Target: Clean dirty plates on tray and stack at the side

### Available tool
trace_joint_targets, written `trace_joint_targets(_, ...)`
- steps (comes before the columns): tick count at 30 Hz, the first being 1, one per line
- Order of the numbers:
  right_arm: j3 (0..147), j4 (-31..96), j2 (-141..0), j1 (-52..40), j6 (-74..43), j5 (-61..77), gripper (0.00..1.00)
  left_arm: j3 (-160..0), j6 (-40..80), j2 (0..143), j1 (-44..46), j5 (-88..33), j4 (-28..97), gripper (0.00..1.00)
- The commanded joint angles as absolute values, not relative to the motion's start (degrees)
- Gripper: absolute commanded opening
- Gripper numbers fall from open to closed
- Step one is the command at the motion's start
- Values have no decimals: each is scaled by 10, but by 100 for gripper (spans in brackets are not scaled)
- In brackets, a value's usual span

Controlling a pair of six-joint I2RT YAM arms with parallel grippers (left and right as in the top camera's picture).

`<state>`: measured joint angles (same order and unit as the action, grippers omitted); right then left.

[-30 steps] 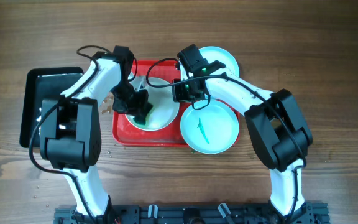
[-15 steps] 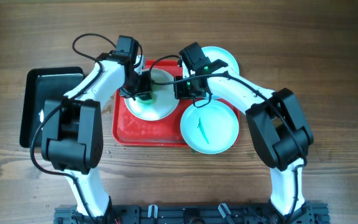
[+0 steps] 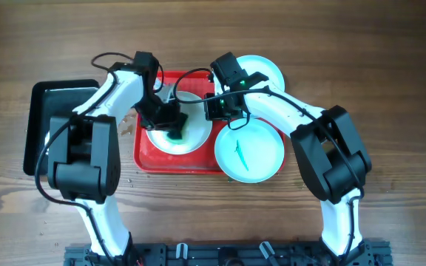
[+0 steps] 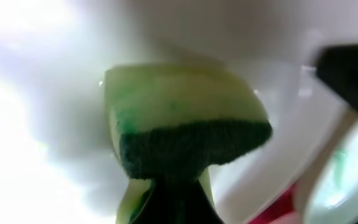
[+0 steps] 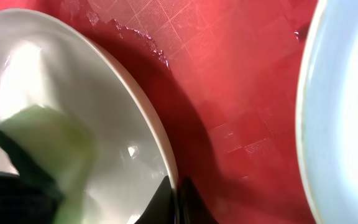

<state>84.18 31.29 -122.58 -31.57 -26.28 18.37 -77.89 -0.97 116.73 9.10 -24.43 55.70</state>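
Left wrist view, close up: my left pincer (image 3: 168,122) is clenched on a sponge (image 4: 185,118), yellow foam with a dark green scrubbing face. The sponge is pressed against the inside of the white plate (image 4: 55,93), which fills most of this blurred picture. At the lower right, a sliver of the red tray (image 4: 272,211) shows beside a pale plate edge bearing a green streak.

My right pincer (image 5: 178,199) is clamped on the white plate's rim, its dark tips meeting at the bottom of the right wrist view. The plate is tilted there, with its rim raised off the tray and throwing a shadow on the tray's gridded red floor. The sponge sits inside the plate at the lower left.

From overhead, the near aqua plate (image 3: 248,151) lies closest to me at the tray's right end. It overhangs the near rim and has a thin teal smear (image 3: 240,155) across its middle. Beyond it, the white plate sits on the left half of the tray between my two pincers. My left pincer is over its middle and my right one is at its right edge. Farther back, the far aqua plate (image 3: 265,70) rests at the tray's far right corner, partly behind my right arm. A black tray (image 3: 50,111) lies on the desk (image 3: 390,59) to the left of the red one.
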Motion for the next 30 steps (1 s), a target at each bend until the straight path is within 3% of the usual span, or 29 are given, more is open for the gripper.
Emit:
trace_joint_targets(1, 854, 311, -1234, -314, -262, 189, 4, -770, -53, 1183, 96, -345, 509, 4)
trace_joint_targets(5, 854, 311, -1234, -314, -266, 187, 4, -770, 6, 1183, 96, -290, 416, 4)
trace_joint_targets(10, 854, 312, -1234, -314, -266, 185, 4, -774, 158, 1183, 95, 15, 357, 4)
trace_joint_targets(12, 854, 312, -1234, -314, -266, 184, 4, -789, 174, 1182, 94, 70, 382, 4)
trace_joint_targets(25, 854, 314, -1234, -314, -271, 178, 4, -1064, 174, 1131, 71, 86, 712, 4)
trace_joint_targets(30, 847, 306, -1238, -317, -302, 174, 18, -1073, 174, 1117, 2, 86, 765, 4)
